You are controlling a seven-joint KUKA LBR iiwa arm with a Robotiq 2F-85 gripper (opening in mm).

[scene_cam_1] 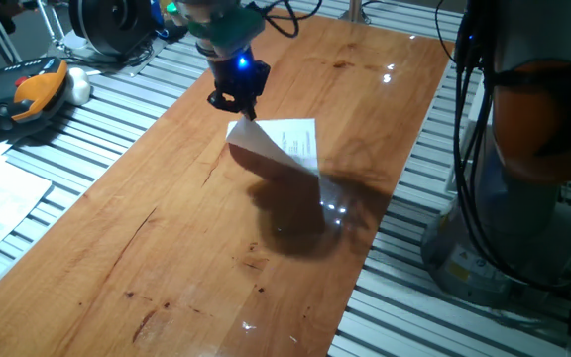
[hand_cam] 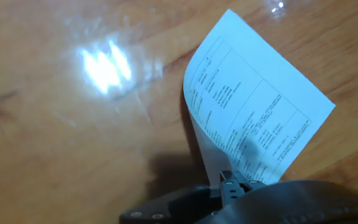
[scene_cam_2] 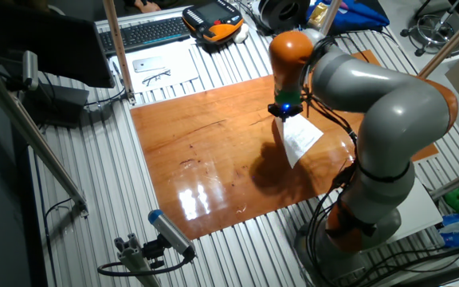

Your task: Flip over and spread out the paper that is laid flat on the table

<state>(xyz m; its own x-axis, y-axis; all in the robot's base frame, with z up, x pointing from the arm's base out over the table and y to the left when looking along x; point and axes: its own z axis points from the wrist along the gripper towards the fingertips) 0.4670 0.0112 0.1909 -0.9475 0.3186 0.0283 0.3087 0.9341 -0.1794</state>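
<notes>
One paper point(hand_cam: 253, 118) edge hangs pinched in the hand point(hand_cam: 232, 185), above the table point(scene_cam_1: 167, 228).

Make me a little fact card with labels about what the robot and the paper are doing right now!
Paper: thin white rectangular paper sheet, curled, partly lifted off the table, printed text showing
Holder: black two-finger gripper, jaws pinched on one edge of the sheet
Surface: glossy reddish-brown wooden table
Shadow: dark patch on the table under the sheet
Flip: not finished
</notes>
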